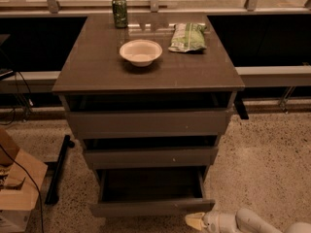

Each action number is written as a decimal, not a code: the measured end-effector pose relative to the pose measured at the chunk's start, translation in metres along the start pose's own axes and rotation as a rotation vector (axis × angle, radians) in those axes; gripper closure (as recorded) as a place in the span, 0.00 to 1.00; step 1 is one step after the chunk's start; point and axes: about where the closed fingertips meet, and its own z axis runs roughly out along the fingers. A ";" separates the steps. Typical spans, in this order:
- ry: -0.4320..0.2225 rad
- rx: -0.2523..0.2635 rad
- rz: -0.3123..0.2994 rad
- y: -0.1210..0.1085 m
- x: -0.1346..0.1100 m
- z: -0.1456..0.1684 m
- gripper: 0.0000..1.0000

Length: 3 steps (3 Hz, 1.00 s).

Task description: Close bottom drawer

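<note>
Low down by the floor, the gripper [195, 220] comes in from the right on its white arm, its pale yellowish tip just beside the right end of the bottom drawer [146, 208]. It looks to be touching the drawer's front edge, or very nearly, though from here I can't be sure. Whether the gripper is open or closed, I cannot tell.

The bottom drawer stands pulled well out from the cabinet, its deep dark box showing behind the plain flat front. Above it the middle drawer [146, 157], with a small pale dot on its face, sits out a little, and the wide top drawer [146, 123] likewise shows a dark gap behind its front.

On the cabinet top [97, 72] a pale bowl [140, 51] sits near the middle, a green bag [188, 37] to its right and a green can [119, 11] upright at the back. A cardboard box [19, 186] rests on the speckled floor [265, 164] to the left.
</note>
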 end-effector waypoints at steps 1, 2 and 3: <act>-0.035 -0.017 -0.060 -0.018 -0.046 0.025 1.00; -0.040 -0.005 -0.065 -0.022 -0.049 0.022 1.00; -0.060 -0.003 -0.132 -0.021 -0.055 0.040 1.00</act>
